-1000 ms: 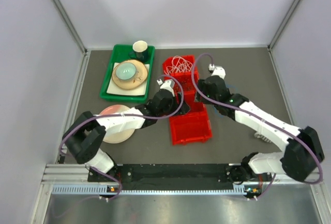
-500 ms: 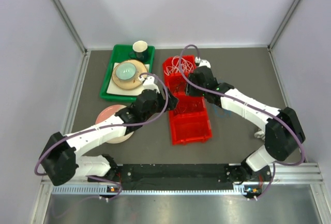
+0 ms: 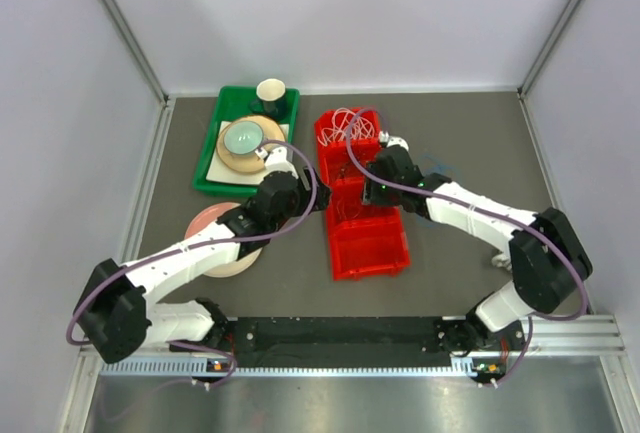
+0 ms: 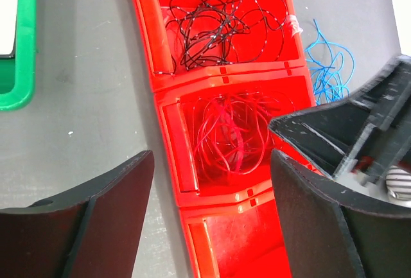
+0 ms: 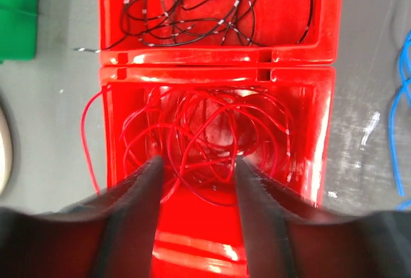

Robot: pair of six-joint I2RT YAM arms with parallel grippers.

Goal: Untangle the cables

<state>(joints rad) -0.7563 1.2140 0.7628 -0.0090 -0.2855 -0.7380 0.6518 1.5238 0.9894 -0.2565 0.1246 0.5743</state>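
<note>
We stretch the left gripper (image 4: 210, 162) toward two o'clock, pincer wide and empty. The right gripper (image 5: 198, 162) reaches toward ten o'clock, half-open over the red cables (image 5: 212, 124).

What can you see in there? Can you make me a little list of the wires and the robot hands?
Black cables: in one section of the red bin
Red cables: in the section next to them, one loop hanging over the wall
Blue cables: on the table beside the bin
Left gripper: open, above the red cables
Right gripper: open, low over the red cables
</note>
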